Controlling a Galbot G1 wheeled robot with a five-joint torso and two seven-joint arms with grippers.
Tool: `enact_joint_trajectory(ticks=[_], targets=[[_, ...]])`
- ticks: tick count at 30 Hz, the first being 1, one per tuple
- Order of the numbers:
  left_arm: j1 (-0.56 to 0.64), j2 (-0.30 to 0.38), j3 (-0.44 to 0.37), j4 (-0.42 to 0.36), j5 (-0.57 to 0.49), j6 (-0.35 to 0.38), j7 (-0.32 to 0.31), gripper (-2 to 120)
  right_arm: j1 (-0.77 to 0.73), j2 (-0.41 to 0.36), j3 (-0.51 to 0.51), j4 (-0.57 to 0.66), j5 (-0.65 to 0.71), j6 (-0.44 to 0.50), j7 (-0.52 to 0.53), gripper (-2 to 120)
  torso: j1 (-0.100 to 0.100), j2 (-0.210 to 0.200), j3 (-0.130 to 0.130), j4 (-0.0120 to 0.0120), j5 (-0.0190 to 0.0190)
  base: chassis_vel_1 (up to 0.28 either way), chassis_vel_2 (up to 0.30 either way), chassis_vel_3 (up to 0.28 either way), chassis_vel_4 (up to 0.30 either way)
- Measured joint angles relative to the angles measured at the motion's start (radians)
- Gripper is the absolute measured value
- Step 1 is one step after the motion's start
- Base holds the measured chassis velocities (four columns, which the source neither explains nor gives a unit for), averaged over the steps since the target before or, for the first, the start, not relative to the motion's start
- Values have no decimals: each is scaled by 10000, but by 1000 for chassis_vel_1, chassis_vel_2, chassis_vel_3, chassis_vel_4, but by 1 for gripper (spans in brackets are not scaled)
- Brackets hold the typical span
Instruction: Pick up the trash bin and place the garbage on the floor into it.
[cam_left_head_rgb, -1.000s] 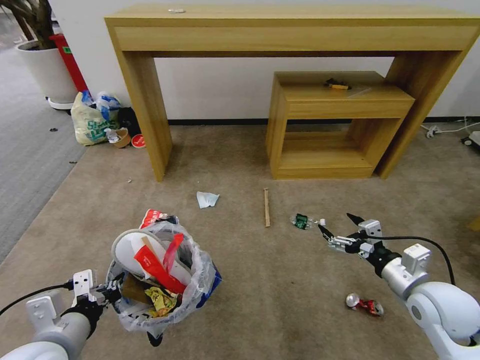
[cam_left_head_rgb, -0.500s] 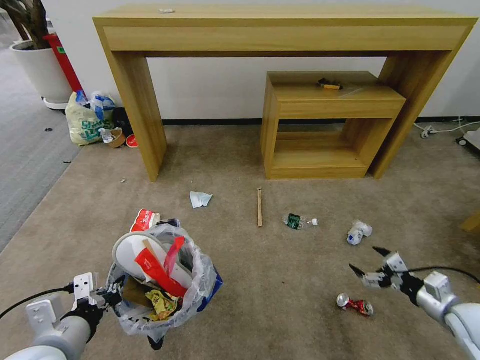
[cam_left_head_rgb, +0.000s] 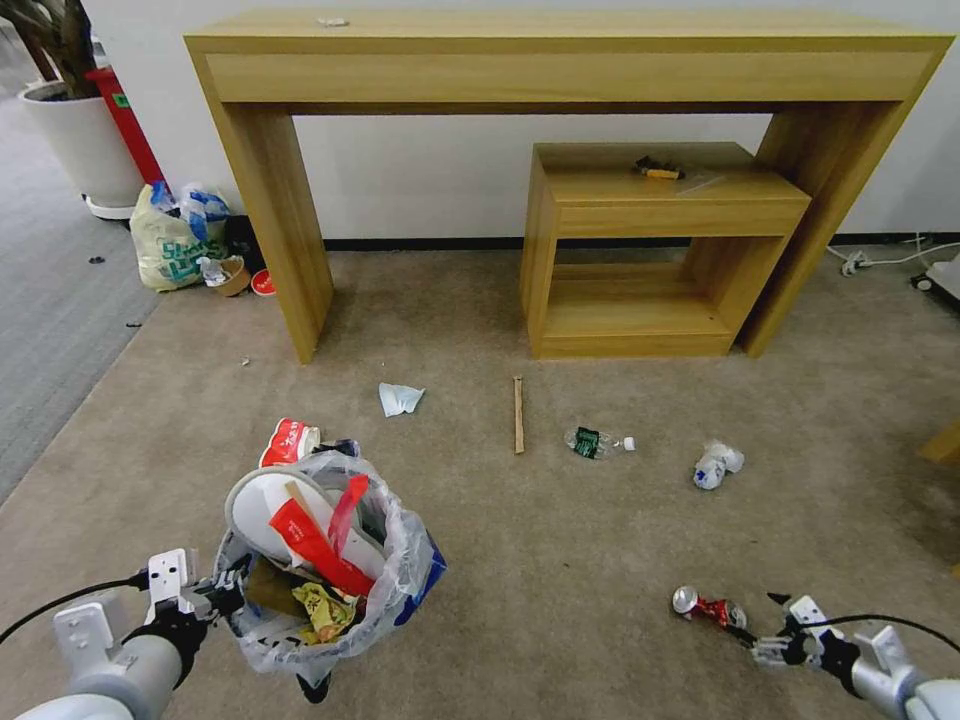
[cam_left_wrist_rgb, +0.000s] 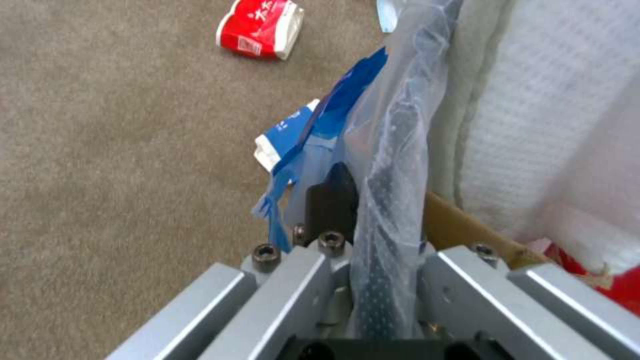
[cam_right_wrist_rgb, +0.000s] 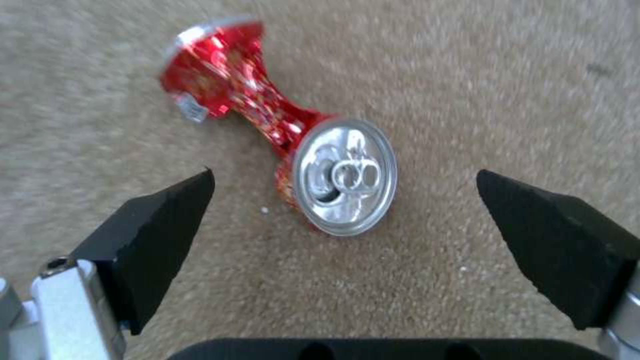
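**Right gripper low at the crushed can, bin held on the left**

Crushed can (cam_left_head_rgb: 708, 607) lying on the beige carpet floor (cam_left_head_rgb: 560, 540), red body pinched in the middle, silver top end (cam_right_wrist_rgb: 345, 176) turned toward the right wrist camera. Right gripper (cam_left_head_rgb: 760, 622) low over the floor just beside the can, black fingertips (cam_right_wrist_rgb: 160, 220) spread wide, one on each side of the can's top end, not touching it.

Trash bin (cam_left_head_rgb: 320, 570) off the floor at the lower left, full of litter: white slipper, long red wrapper, cardboard, yellow crumpled paper. Left gripper (cam_left_head_rgb: 215, 592) at the bin's rim, fingers pressed together on the rim and its clear plastic bag (cam_left_wrist_rgb: 387, 165).

Further out on the carpet: red paper cup (cam_left_head_rgb: 290, 441) just behind the bin, crumpled paper (cam_left_head_rgb: 400, 398), wooden stick (cam_left_head_rgb: 518, 414), small plastic bottle (cam_left_head_rgb: 594, 441), blue-white crushed cup (cam_left_head_rgb: 717, 464). Beyond these, two wooden tables against the wall, the small table (cam_left_head_rgb: 660, 250) under the large one (cam_left_head_rgb: 560, 60).
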Motion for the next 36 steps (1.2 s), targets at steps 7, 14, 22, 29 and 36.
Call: enact_joint_trajectory(ticks=[7, 14, 22, 29, 36], targets=[[3, -60, -1, 28, 67, 0, 1, 0, 871, 154, -466, -980, -105, -47, 108, 96, 0, -1, 0, 1, 0, 0, 0, 0, 0], [0, -147, 2, 29, 148, 0, -1, 0, 1224, 246, -736, -1300, -216, -5, 121, 80, 0, -1, 0, 1, -1, 0, 0, 0, 0], [-120, -180, 53, 29, 175, 0, -101, 0, 1423, 386, -951, -1423, -245, -365, 230, 52, 1, 0, 0, -1, -4, 0, 0, 0, 0], [-156, -149, 55, 31, 152, 0, -120, 0, 1594, 500, -980, -1557, -245, -421, 262, 51, 1, 0, -1, -5, -11, 0, 0, 0, 0], [-167, -58, 19, 33, 78, 0, -117, 0, 1076, 504, -727, -674, -217, -446, 453, 51, 1, -1, 1, 3, 17, 0, 0, 0, 0]])
